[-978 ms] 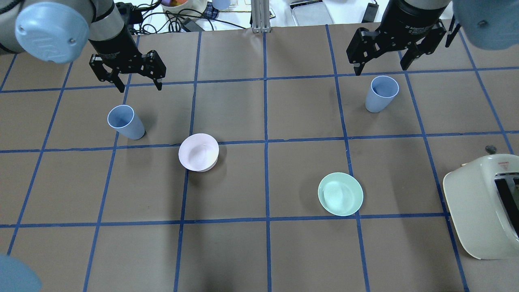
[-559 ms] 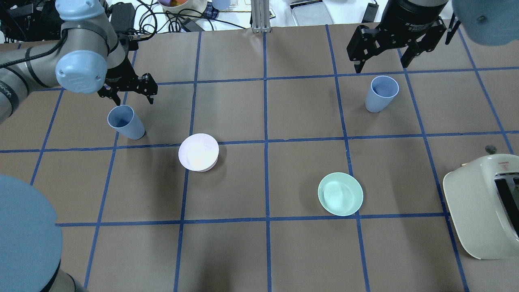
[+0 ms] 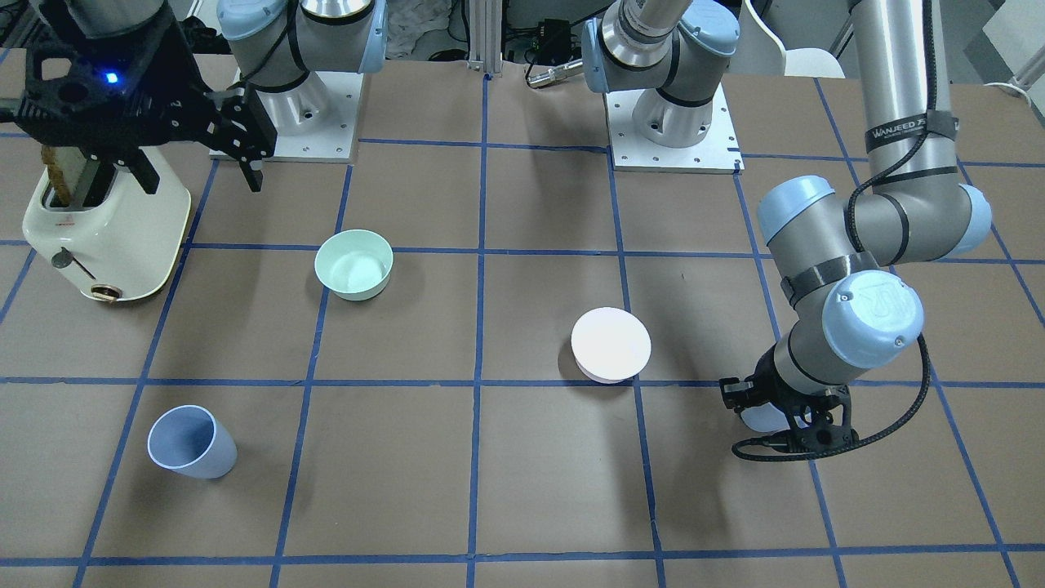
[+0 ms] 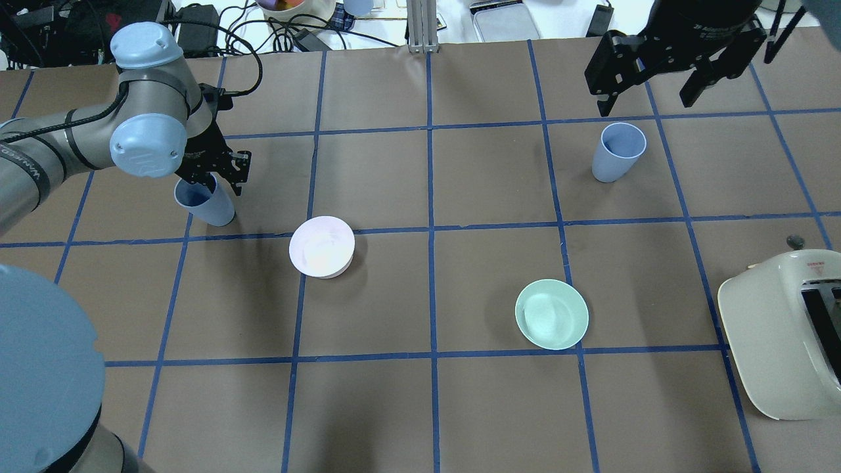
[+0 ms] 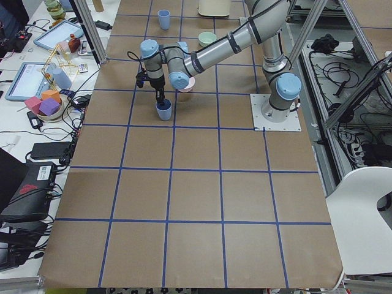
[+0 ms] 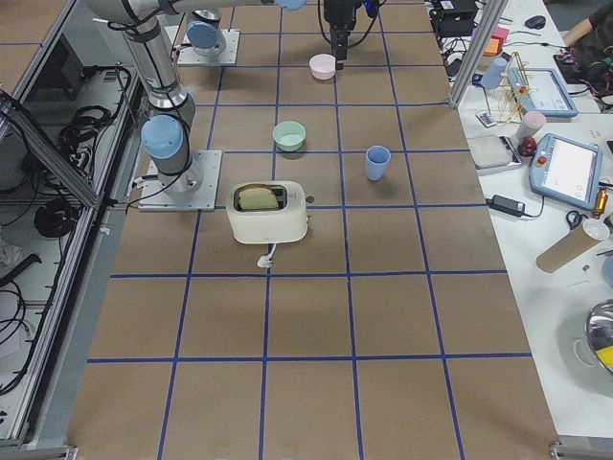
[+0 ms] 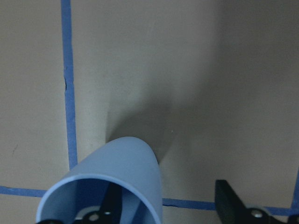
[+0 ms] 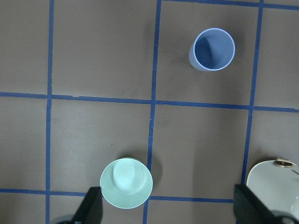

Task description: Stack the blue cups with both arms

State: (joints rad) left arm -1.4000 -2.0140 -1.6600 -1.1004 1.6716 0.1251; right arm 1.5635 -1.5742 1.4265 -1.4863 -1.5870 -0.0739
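Observation:
One blue cup (image 4: pixel 211 209) stands upright at the left of the table. My left gripper (image 4: pixel 213 174) is down on it and open. In the left wrist view one finger (image 7: pixel 110 206) is inside the cup (image 7: pixel 126 163) and the other (image 7: pixel 231 198) is outside its wall. In the front view the arm hides most of this cup (image 3: pixel 761 420). The second blue cup (image 4: pixel 617 152) stands upright at the far right, also seen in the front view (image 3: pixel 192 443) and the right wrist view (image 8: pixel 212 49). My right gripper (image 4: pixel 647 98) hangs open and empty, high above and behind it.
A pale pink bowl (image 4: pixel 322 246) sits right of the left cup. A mint-green bowl (image 4: pixel 552 314) sits right of centre. A cream toaster (image 4: pixel 782 335) with bread in a slot stands at the right edge. Cables and boxes lie beyond the far edge.
My left gripper has come down and toward me onto the left cup, one finger now inside its rim. My right gripper has shifted slightly right and up. Both cups stand where they were.

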